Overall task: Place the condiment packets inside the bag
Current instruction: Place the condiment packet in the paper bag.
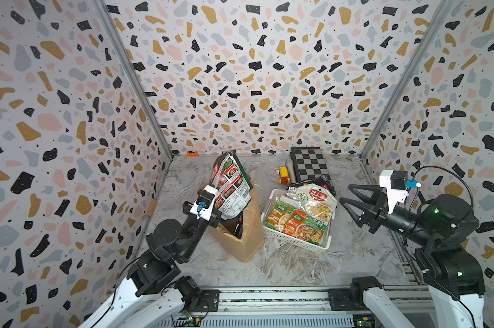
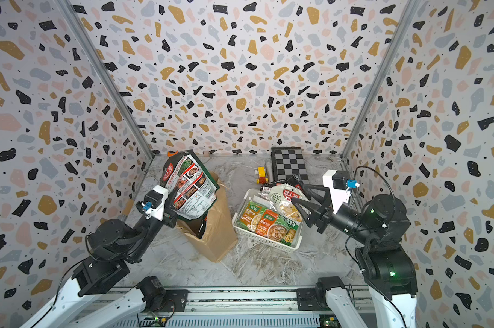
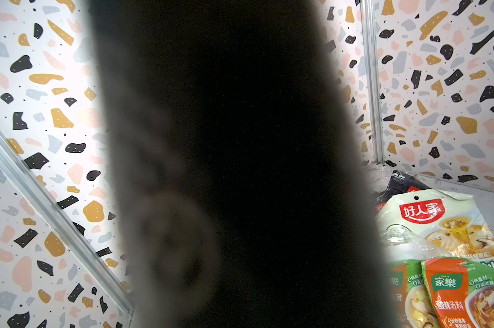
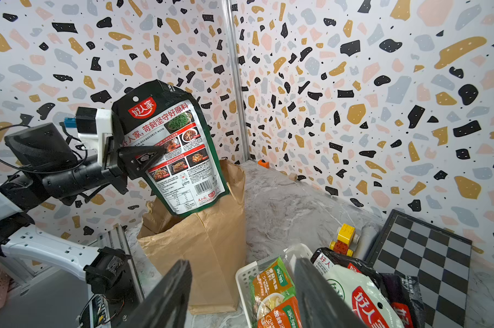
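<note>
In both top views the black-and-red packet [image 1: 230,184] leans over the bag [image 1: 247,237]; the right end effector [image 1: 344,193] gapes empty near the basket [image 1: 294,241]. Left wrist: dark blur, probably that packet. Right wrist: left end effector [image 4: 155,150] clamps it.

terrazzo-print walls [image 1: 240,71] on three sides, grey marble floor [image 1: 282,264], metal corner posts [image 1: 133,76].

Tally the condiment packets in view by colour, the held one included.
Black-and-red glossy packets: at least 3, one in the left gripper's jaws at the brown paper bag's mouth, one inside the bag, at least one at the white perforated basket's far end
Green-and-orange glossy packets: 2, in the basket
White packet with red logo: 1, in the basket
Total: at least 6 in view; others may lie hidden.
</note>
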